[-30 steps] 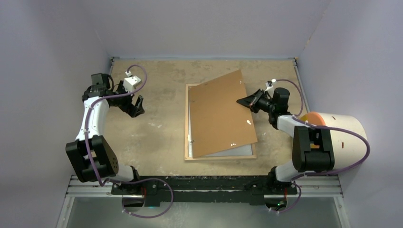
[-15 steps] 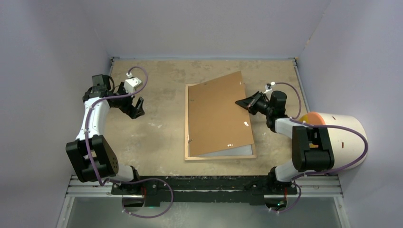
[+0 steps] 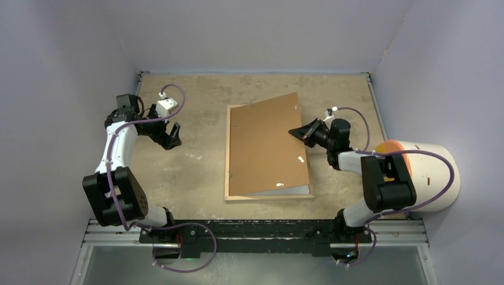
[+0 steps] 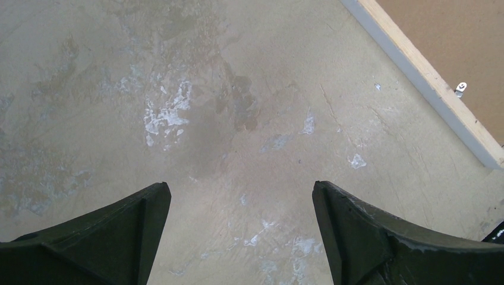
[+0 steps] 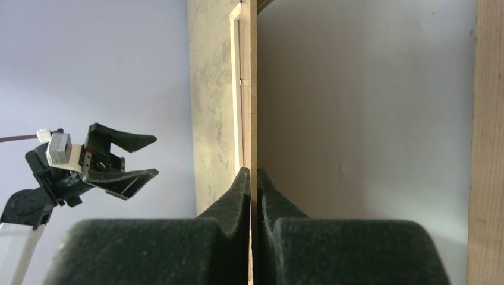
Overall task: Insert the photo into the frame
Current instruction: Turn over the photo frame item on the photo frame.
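Note:
The frame [image 3: 227,155] lies flat at the table's middle, light wood face up. The plain brown backing board [image 3: 264,145] lies over it, skewed, its right side raised. My right gripper [image 3: 297,132] is shut on the board's right edge; in the right wrist view the gripper [image 5: 252,173] pinches the thin board edge [image 5: 254,89]. A pale sheet [image 3: 288,190] shows under the board's near edge. The photo's dark print is hidden. My left gripper [image 3: 172,135] is open and empty, left of the frame, over bare table [image 4: 241,196]. The frame's rail [image 4: 428,83] shows at that view's upper right.
A white and orange cylinder [image 3: 425,172] stands at the right beside the right arm. Lavender-grey walls close in the left, back and right. The worn tabletop [image 3: 190,172] lies between the left gripper and the frame.
My right gripper has moved left with the backing board in it. The board and the frame under it have slid a little left. The left gripper has barely moved.

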